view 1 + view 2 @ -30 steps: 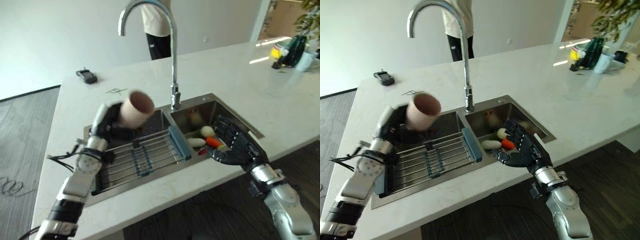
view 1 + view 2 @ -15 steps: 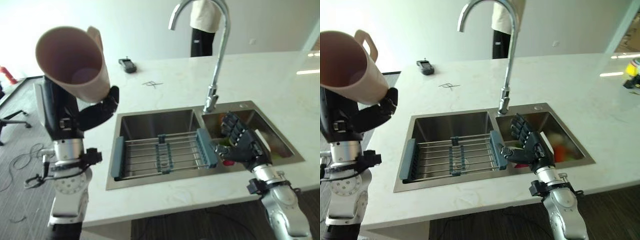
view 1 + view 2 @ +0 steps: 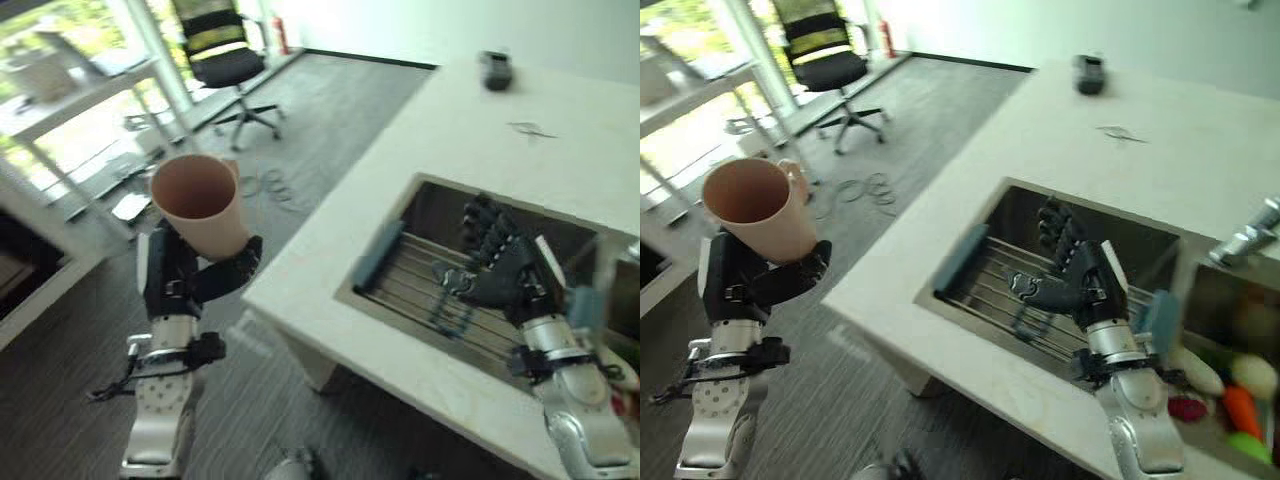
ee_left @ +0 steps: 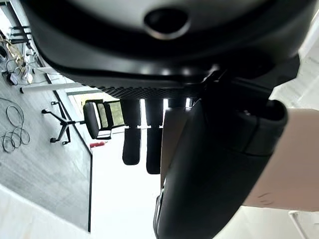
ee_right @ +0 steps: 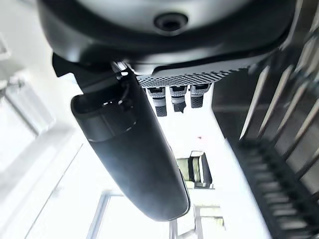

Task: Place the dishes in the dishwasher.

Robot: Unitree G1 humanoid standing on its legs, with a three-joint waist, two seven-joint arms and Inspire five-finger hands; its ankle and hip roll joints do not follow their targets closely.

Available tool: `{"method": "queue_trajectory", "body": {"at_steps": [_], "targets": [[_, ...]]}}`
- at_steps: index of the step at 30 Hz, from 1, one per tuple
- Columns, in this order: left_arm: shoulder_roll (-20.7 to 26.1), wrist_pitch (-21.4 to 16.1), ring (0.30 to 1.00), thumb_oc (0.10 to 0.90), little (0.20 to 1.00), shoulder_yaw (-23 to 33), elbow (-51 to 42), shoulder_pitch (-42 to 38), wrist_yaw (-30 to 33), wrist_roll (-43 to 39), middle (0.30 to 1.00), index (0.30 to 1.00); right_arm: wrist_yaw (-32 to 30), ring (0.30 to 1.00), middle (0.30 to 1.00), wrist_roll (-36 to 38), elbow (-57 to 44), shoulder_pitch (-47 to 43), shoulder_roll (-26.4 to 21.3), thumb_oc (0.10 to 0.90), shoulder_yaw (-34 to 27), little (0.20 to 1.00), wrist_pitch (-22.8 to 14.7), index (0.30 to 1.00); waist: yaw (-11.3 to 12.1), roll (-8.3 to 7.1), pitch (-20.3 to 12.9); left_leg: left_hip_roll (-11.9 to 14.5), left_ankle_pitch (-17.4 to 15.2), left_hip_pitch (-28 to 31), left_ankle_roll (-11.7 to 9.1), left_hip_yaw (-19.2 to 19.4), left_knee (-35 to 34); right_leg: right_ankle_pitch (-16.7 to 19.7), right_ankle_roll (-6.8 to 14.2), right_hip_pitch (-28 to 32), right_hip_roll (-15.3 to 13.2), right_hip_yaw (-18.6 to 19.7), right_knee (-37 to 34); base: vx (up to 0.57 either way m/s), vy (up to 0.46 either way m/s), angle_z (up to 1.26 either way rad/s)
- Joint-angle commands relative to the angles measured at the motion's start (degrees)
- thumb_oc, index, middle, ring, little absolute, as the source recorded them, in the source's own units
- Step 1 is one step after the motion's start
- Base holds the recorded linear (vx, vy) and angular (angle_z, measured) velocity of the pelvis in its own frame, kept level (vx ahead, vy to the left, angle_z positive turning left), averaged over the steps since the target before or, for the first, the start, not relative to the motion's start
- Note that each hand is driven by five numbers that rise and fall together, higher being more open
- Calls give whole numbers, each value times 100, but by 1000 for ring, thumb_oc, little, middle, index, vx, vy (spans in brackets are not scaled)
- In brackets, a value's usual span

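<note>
While the left hand is raised over the grey floor beside the worktop, its fingers and thumb are curled round a tall, smooth, pale pink mug with a loop handle; the mug stands mouth up and nothing is visible inside it. The right hand hovers over the steel sink, fingers straight and spread, holding nothing. Across the left basin lies a wire rack of thin metal bars with blue-grey end pieces, with nothing on it. The right basin holds several small rounded items, white, red, orange and green. A small dark device lies on the pale stone worktop, well apart from the sink. A black office chair stands on the floor beyond.
</note>
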Motion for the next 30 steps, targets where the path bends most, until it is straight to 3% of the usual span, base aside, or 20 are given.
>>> {"method": "queue_trajectory", "body": {"at_steps": [1, 3, 4, 8, 10, 11, 12, 14, 17, 20, 30], "targets": [[473, -736, 300, 400, 300, 592, -410, -477, -163, -419, 300, 300, -29, 900, 900, 178, -585, -522, 159, 800, -360, 900, -917, 900, -237, -50, -247, 168, -394, 402, -165, -184, 125, 76, 750, -566, 198, 595, -73, -259, 379, 206], [436, -742, 300, 400, 300, 572, -399, -378, -254, -434, 300, 300, 28, 900, 900, 104, -549, -475, 278, 800, -255, 900, -931, 900, -178, 60, -278, 54, -678, 433, -126, -152, 125, 240, 900, -587, 30, 325, -73, -261, 464, 132], [411, -722, 300, 400, 300, 518, -407, -323, -324, -313, 300, 300, -20, 900, 900, 28, -530, -431, 383, 800, -181, 900, -968, 900, -63, 119, -279, -174, -826, 316, -93, -374, 125, 431, 1013, -591, -78, 179, -73, -193, 414, 100], [373, -546, 300, 400, 300, 421, -525, -313, -547, -247, 300, 300, -182, 900, 900, -17, -567, -243, 613, 800, -90, 900, -1081, 900, 65, 106, -263, -540, -1032, 106, 83, -877, 125, 597, 981, -643, -131, 177, -73, -65, 232, 78], [438, -454, 300, 400, 300, 246, -465, -487, -576, -245, 300, 300, -361, 900, 900, 39, -535, -170, 605, 800, -84, 900, -1112, 900, -103, 63, -279, -792, -1115, -94, 229, -1403, 125, 285, 882, -850, 371, 899, -73, -10, 88, 112], [455, -459, 300, 400, 300, 156, -420, -568, -618, -275, 300, 300, -436, 900, 900, 73, -513, -123, 581, 800, -133, 900, -1159, 900, -216, 34, -272, -915, -1024, -258, 335, -1599, 125, 219, 737, -1027, 642, 1255, -73, 9, 49, 179], [461, -489, 300, 400, 300, -48, -305, -720, -608, -291, 300, 300, -397, 900, 900, 193, -452, -24, 539, 800, -258, 900, -1247, 900, -463, -1, -363, -1241, -1034, -511, 475, -2261, 125, 7, 597, -1279, 1251, 2332, -73, -31, 40, 207], [413, -457, 300, 400, 300, -223, -233, -872, -475, -221, 300, 300, -254, 900, 900, 273, -429, -17, 494, 800, -338, 900, -1260, 900, -581, -33, -455, -1460, -1007, -699, 560, -2637, 125, 1, 554, -1408, 1525, 2970, -73, 17, 42, 286], [376, -401, 300, 400, 300, -238, -176, -959, -316, -174, 300, 300, -1, 900, 900, 492, -353, -122, 432, 800, -381, 900, -1164, 900, -464, -64, -579, -1546, -1005, -817, 550, -2823, 125, -76, 579, -1413, 1496, 3014, -73, -30, -40, 202], [336, -356, 300, 400, 300, -154, -346, -750, -322, -192, 300, 300, -88, 900, 900, 252, -446, -282, 505, 800, -197, 900, -1135, 900, -133, -62, -686, -1591, -1069, -766, 554, -2970, 125, -237, 568, -1244, 1444, 2887, -73, -20, -75, 5], [374, -382, 300, 400, 300, 120, -486, -538, -325, -283, 300, 300, -117, 900, 900, 137, -432, -430, 586, 800, -34, 900, -1038, 900, 91, -5, -743, -1669, -1107, -680, 546, -3181, 125, -364, 538, -1053, 1411, 2716, -73, -2, -43, 14]]}}
